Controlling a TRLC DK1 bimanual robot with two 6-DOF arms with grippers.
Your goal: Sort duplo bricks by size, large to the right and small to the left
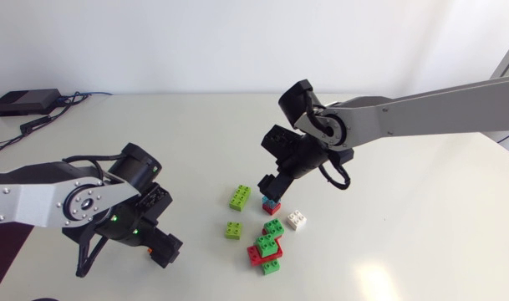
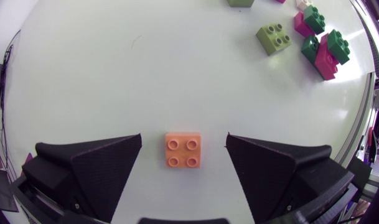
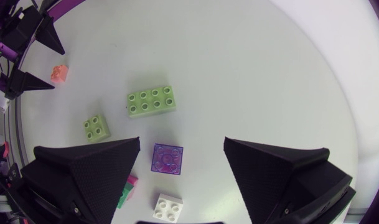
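Two robot arms work over a smooth white desk [image 1: 404, 234] scattered with studded plastic bricks. The left hand [image 2: 183, 137] hangs with its two matte black wedge fingers spread wide; a square orange brick [image 2: 183, 150] with four round studs lies flat on the desk in the gap, studs up, touched by neither finger, its edges nearly square to them. The right hand [image 3: 182, 142] is likewise spread open over a square see-through blue brick [image 3: 167, 158], which lies flat on a red one between the fingers and clear of both; its top shows a ring rather than plain studs. Just ahead of that hand lies a light green eight-stud brick [image 3: 151, 101], oblong, studs up, its long axis running roughly along the line from one finger to the other; seen from the head view it lies at a slant near the middle of the desk. A light green four-stud brick [image 3: 97, 127] sits near it, on the side toward the left arm; a white brick [image 3: 167, 206], square and four-studded, lies just under the right hand. Nearer the desk's front edge, dark green bricks [image 1: 265, 244] are bunched on and against a red brick [image 1: 256, 256], all glossy and hard-edged.
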